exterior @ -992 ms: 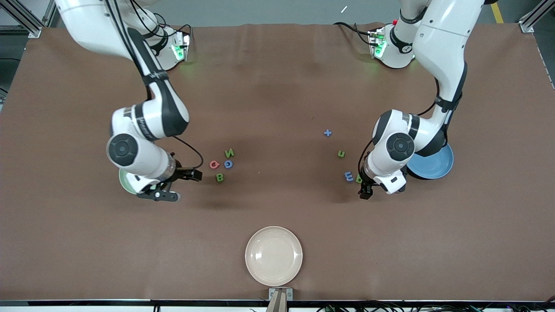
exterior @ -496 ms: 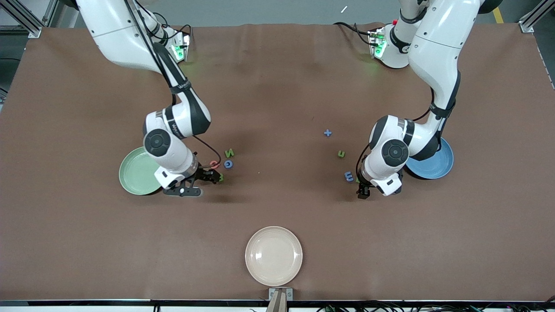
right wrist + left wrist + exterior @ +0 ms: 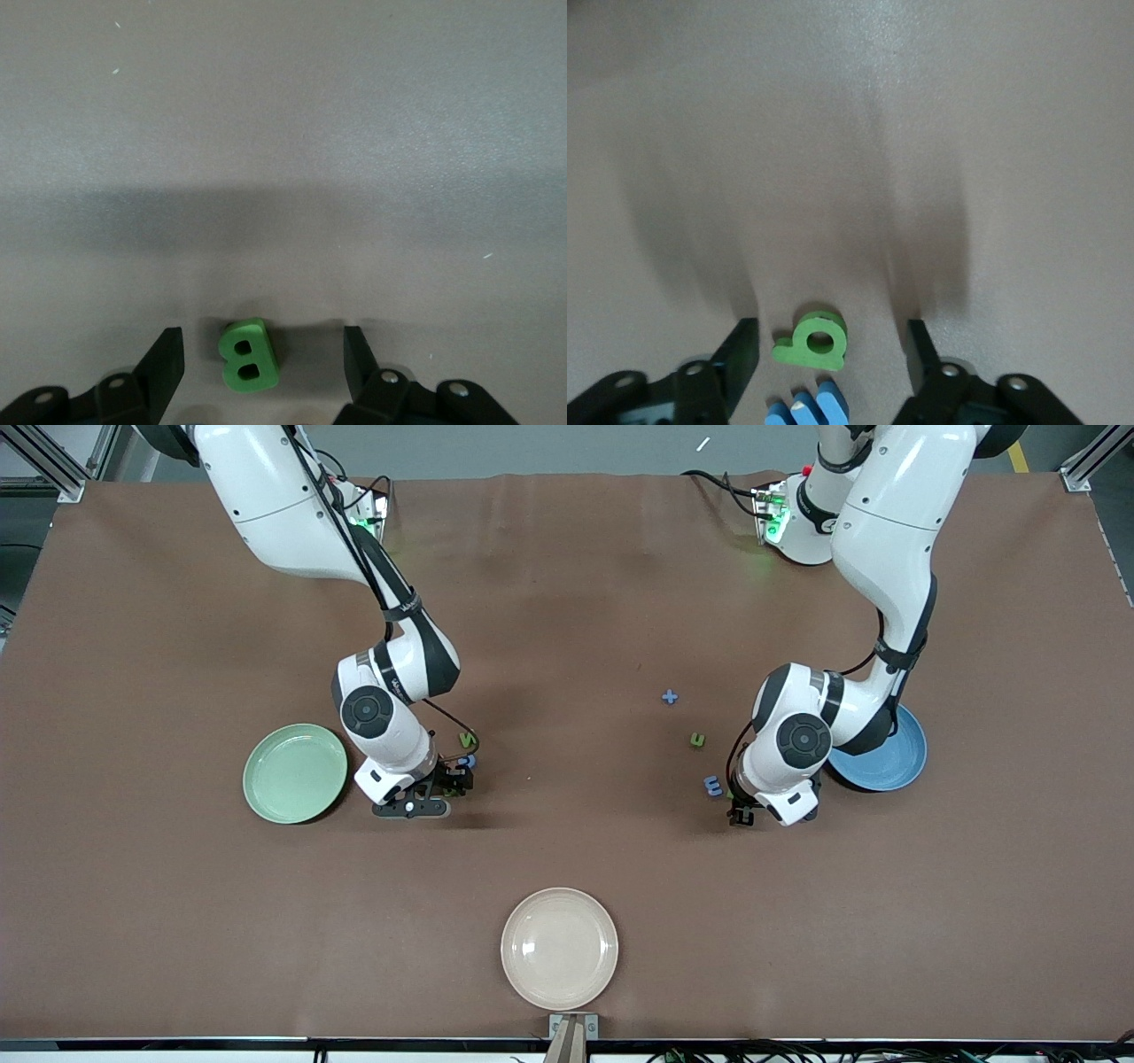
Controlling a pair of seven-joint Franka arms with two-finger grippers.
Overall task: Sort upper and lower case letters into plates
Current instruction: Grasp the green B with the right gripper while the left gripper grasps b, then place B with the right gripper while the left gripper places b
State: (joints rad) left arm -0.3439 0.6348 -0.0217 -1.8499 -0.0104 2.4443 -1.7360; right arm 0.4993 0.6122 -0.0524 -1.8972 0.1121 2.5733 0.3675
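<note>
**Both grippers have moved onto green letters**

The right gripper (image 3: pixel 263 354) has swung from over the mint green plate (image 3: pixel 295 772) to straddle the green B (image 3: pixel 249 354). The left gripper (image 3: pixel 833 350) has lowered around the green b (image 3: pixel 813 339). Both jaws have narrowed.

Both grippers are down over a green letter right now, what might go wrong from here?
1. The left gripper straddles the green b, and the blue letter lies right beside it. Closing may nudge or pinch both.
2. The green B sits roughly centred between the right gripper's open fingers, but it may twist as they close.
3. These flat pieces may slip from a grip.
</note>
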